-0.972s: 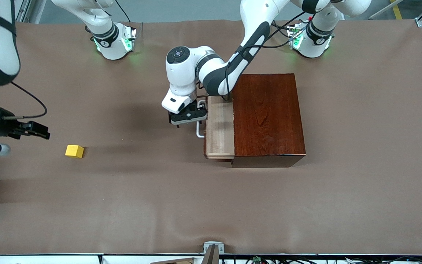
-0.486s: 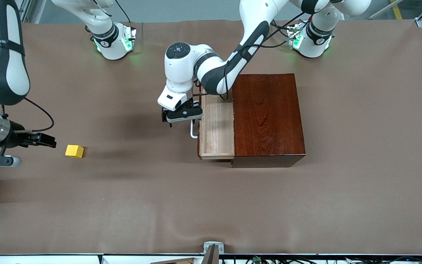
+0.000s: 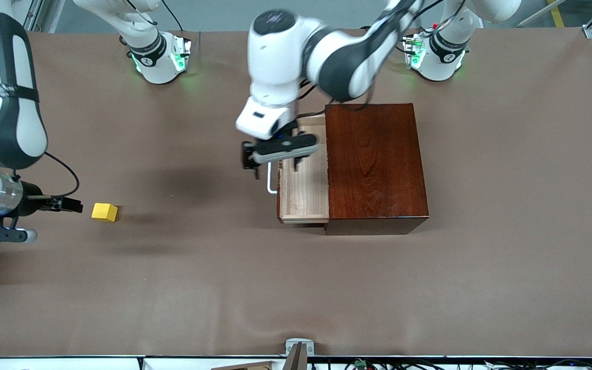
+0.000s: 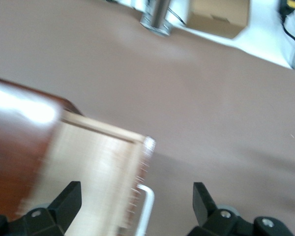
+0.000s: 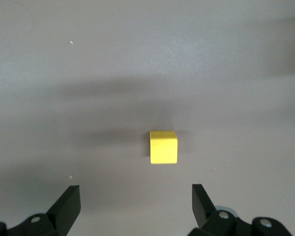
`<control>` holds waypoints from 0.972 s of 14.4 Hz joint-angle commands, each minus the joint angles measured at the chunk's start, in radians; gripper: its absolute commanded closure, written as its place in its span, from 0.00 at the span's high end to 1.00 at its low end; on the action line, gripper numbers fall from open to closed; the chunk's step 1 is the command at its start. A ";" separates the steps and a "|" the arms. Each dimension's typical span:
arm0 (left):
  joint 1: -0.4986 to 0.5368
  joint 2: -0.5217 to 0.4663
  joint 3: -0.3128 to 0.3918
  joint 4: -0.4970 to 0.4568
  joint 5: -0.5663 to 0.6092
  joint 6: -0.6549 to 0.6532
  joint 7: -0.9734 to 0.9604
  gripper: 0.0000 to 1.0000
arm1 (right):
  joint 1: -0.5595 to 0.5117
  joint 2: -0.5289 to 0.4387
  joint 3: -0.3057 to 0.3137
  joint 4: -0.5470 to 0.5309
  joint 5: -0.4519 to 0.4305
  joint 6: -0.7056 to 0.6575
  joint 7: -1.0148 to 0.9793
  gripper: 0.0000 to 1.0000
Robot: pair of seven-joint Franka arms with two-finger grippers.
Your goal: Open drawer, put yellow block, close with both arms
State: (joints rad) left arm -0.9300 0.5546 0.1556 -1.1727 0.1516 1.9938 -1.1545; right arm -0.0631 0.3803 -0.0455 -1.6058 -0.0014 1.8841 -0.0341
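Brown-covered table (image 3: 296,288), grey floor (image 3: 255,15), cardboard box (image 4: 219,17) at the edge

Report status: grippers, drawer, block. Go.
Left gripper open, over the drawer handle. Drawer part open, tray bare. Right gripper open, short of the yellow block on the table. Nothing between them.

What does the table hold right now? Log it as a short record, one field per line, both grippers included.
drawer: pulled partly out of the wooden box, tray empty, white handle free
yellow block: on the table toward the right arm's end, not held
left gripper: fingers open, above the drawer's handle end, holding nothing
right gripper: fingers open, beside the yellow block and apart from it, block lined up between the fingers in the right wrist view
table: brown cover
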 commanded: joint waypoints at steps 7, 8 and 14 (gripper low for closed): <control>0.212 -0.183 0.010 -0.058 0.063 -0.305 0.329 1.00 | -0.040 0.041 0.012 -0.161 0.001 0.199 0.008 1.00; 0.238 -0.192 0.009 -0.058 0.063 -0.319 0.331 1.00 | -0.038 0.052 0.012 -0.161 -0.002 0.199 0.005 1.00; 0.459 -0.278 -0.063 -0.106 0.039 -0.400 0.550 1.00 | -0.055 0.084 0.012 -0.255 -0.009 0.357 -0.004 1.00</control>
State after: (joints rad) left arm -0.5516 0.3412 0.1558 -1.2094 0.1933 1.6101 -0.6601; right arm -0.0996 0.4708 -0.0461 -1.8020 -0.0015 2.1686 -0.0335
